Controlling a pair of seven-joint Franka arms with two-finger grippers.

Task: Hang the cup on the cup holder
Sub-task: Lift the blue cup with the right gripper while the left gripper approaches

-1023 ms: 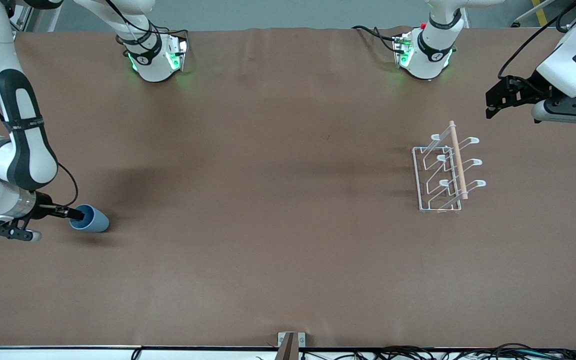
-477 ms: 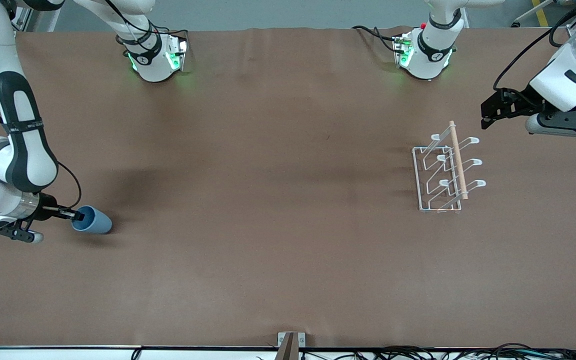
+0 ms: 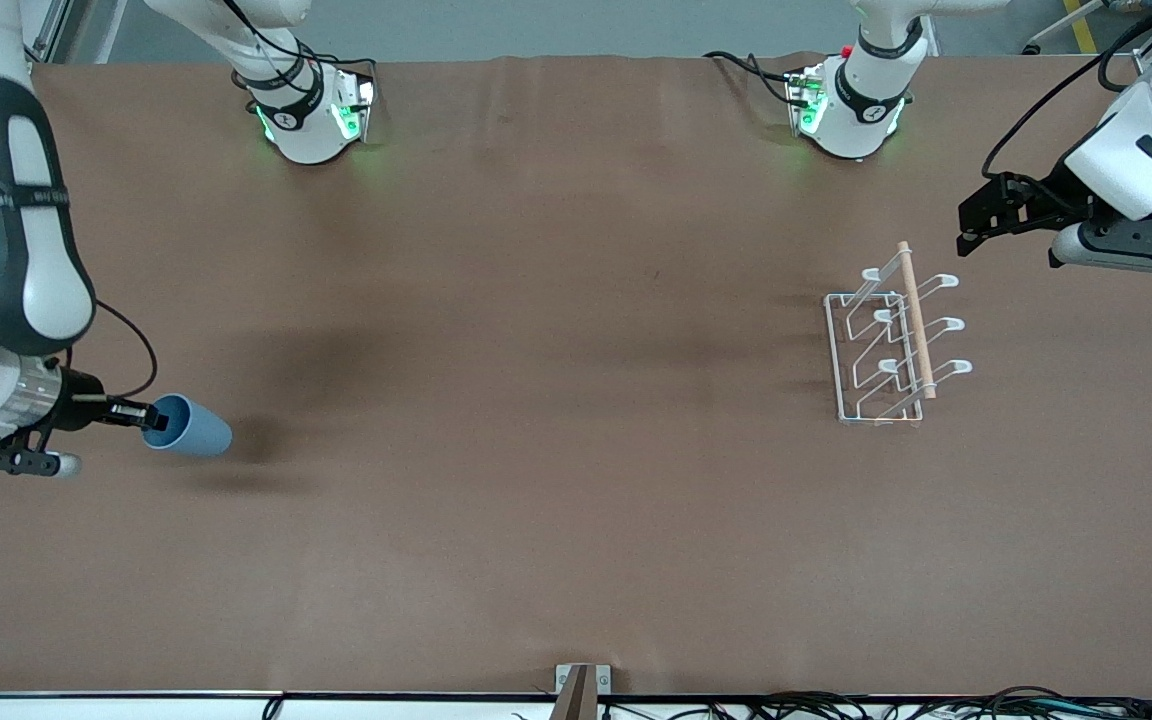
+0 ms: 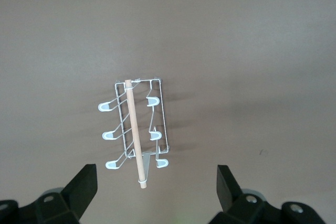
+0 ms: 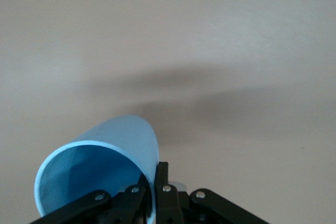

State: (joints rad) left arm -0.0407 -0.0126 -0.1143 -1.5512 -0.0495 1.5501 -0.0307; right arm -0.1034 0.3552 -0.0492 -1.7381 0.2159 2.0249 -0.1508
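Observation:
The light-blue cup point(image 3: 188, 427) is held on its side above the table at the right arm's end. My right gripper point(image 3: 148, 415) is shut on its rim, one finger inside and one outside; the right wrist view shows the cup point(image 5: 102, 163) pinched at its wall. The white wire cup holder point(image 3: 891, 345) with a wooden rod stands on the table toward the left arm's end. My left gripper point(image 3: 976, 222) is open and empty, in the air beside the holder toward the robots' bases. The left wrist view shows the holder point(image 4: 135, 132) below its spread fingers.
The brown table cover point(image 3: 556, 400) spans most of the view. The two arm bases point(image 3: 311, 105) point(image 3: 851, 105) stand along the edge nearest the robots. A small bracket point(image 3: 581, 685) sits at the edge nearest the camera.
My right gripper has lifted the cup off the table and its shadow has separated from it. My left gripper has shifted slightly toward the holder.

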